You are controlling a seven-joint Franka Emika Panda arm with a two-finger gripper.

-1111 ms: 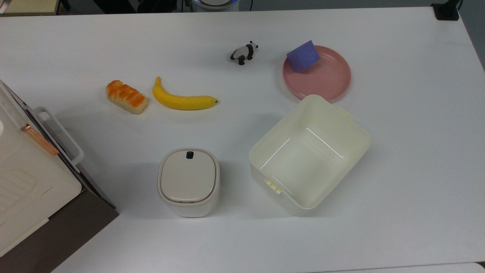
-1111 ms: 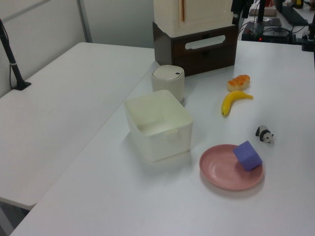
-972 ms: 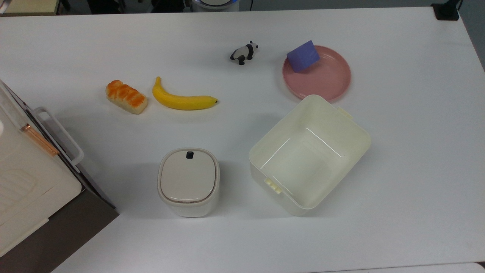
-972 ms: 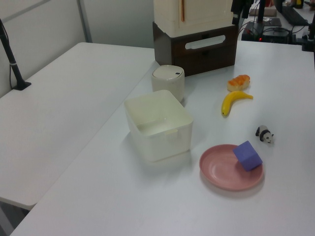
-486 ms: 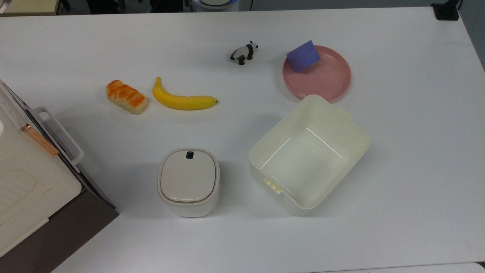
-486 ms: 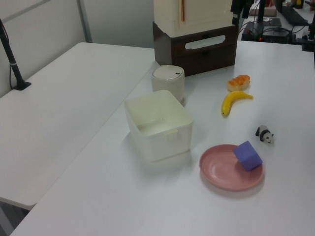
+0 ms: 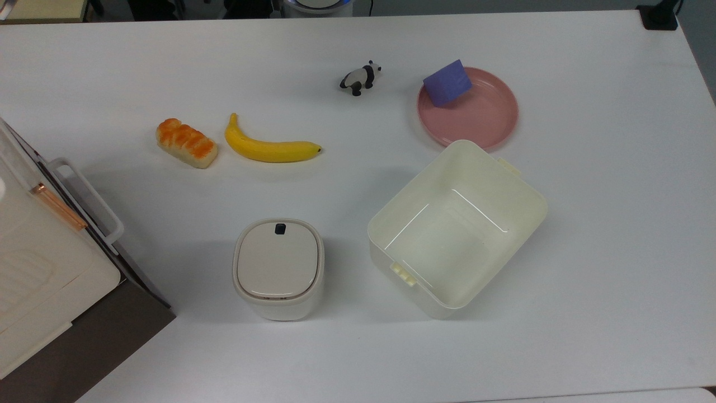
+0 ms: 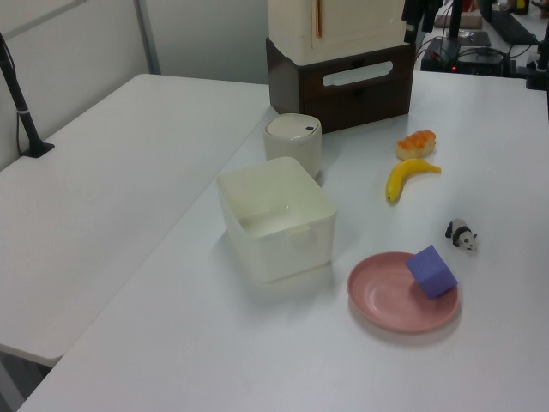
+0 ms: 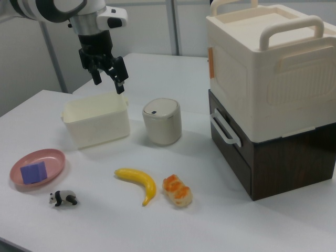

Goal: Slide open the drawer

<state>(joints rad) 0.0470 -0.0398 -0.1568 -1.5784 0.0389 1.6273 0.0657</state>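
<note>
The drawer (image 9: 229, 153) is the dark brown front of the low cabinet under a cream crate, and it sits flush and closed. Its white loop handle (image 9: 224, 129) sticks out toward the table. In the left view the drawer (image 8: 310, 81) stands at the far end with the handle (image 8: 356, 75) across it; the top view shows the handle (image 7: 94, 197) at the top view's left edge. My gripper (image 9: 109, 84) hangs open and empty high in the air, far from the drawer.
On the white table lie a cream tub (image 7: 456, 229), a small white lidded bin (image 7: 278, 267), a banana (image 7: 268, 148), a bread roll (image 7: 186, 143), a panda figure (image 7: 359, 78) and a pink plate (image 7: 486, 115) with a purple block (image 7: 446, 83). A cream crate (image 9: 268, 68) tops the cabinet.
</note>
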